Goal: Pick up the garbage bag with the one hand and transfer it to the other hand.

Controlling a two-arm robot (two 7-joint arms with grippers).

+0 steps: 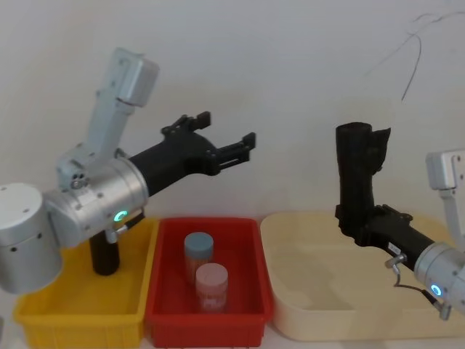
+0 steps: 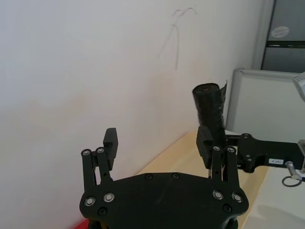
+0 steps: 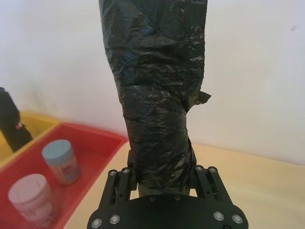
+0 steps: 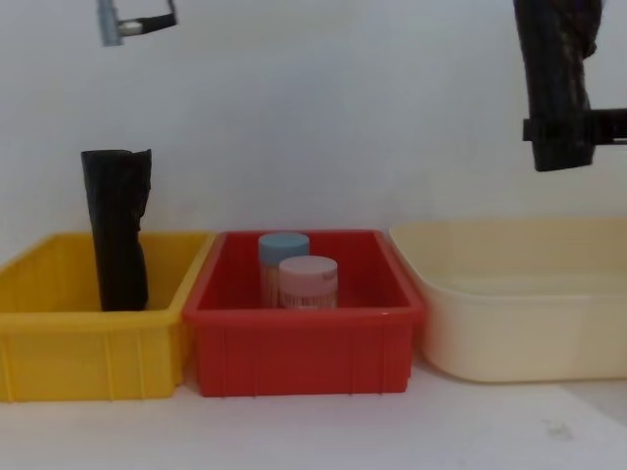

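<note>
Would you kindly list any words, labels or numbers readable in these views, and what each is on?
No text can be read.
A small white label on the right hand, which holds the garbage bag: too small to read.
An oval sticker on the grey cabinet: blurred.

black crinkled garbage bag [image 1: 356, 174], rolled, upright, gripped at its base

The right claw [image 1: 354, 218] holds the garbage bag [image 1: 357, 171] over the tub [image 1: 341, 323], and left of it sit the jar bin [image 1: 247, 321], then the bin [image 1: 80, 320] with another roll [image 1: 105, 258].
</note>
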